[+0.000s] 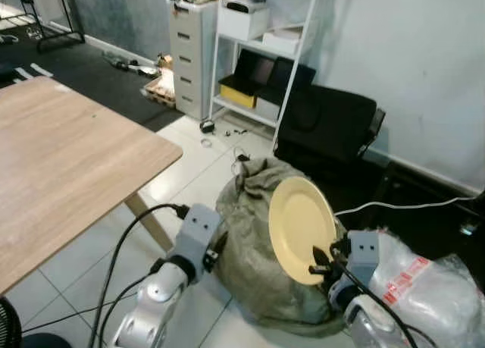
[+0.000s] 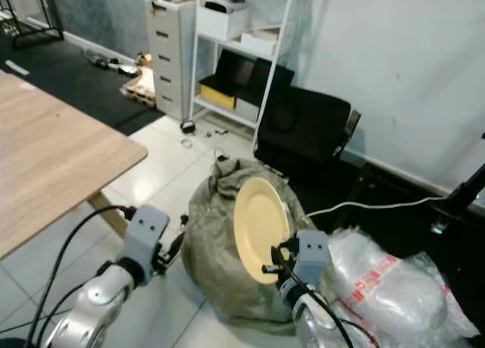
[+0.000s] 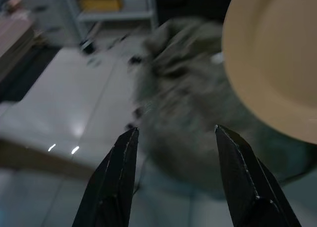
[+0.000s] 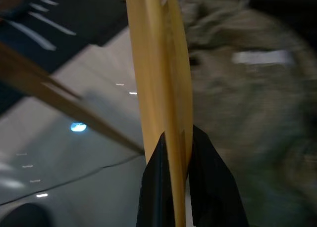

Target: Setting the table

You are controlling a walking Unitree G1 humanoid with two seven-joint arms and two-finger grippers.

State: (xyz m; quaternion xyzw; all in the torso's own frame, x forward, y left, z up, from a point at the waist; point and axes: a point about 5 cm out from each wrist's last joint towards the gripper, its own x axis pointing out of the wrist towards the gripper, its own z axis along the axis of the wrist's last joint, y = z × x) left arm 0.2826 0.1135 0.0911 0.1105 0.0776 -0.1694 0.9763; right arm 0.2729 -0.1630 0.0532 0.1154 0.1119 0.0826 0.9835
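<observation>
Our right gripper [image 1: 322, 263] pinches the lower rim of a yellow plate [image 1: 301, 227], held upright above a grey-green sack [image 1: 250, 249] on the floor, right of the wooden table [image 1: 68, 158]. In our left wrist view, the left gripper [image 3: 173, 138] fingers stand apart, empty. In our right wrist view, both fingers [image 4: 156, 187] clamp the plate's edge

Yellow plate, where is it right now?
The yellow plate is held on edge by the right gripper on the robot's right, in front of the grey-green sack on the floor, well off the wooden table.
</observation>
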